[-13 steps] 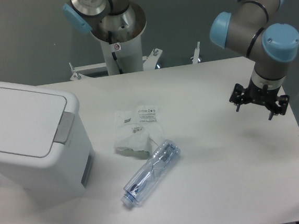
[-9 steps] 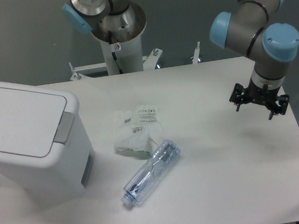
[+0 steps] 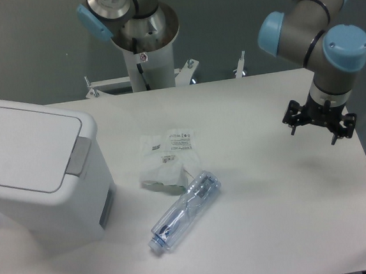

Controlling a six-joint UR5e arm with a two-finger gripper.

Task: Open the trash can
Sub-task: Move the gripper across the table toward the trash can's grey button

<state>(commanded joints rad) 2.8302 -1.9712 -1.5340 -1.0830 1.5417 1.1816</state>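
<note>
The trash can (image 3: 38, 172) is a large white boxy bin at the left of the table. Its flat lid lies closed, and its grey push tab (image 3: 78, 156) faces right. My gripper (image 3: 320, 124) hangs above the table's far right side, far from the bin. It points down and its fingers are wide open. It holds nothing that I can see.
A crumpled clear plastic bag (image 3: 166, 161) and a clear plastic bottle (image 3: 184, 210) lie on the white table (image 3: 273, 219) between the bin and my gripper. The arm's base column (image 3: 143, 44) stands behind the table's far edge.
My gripper and wrist have risen very slightly. The bin, bag and bottle have not moved.
</note>
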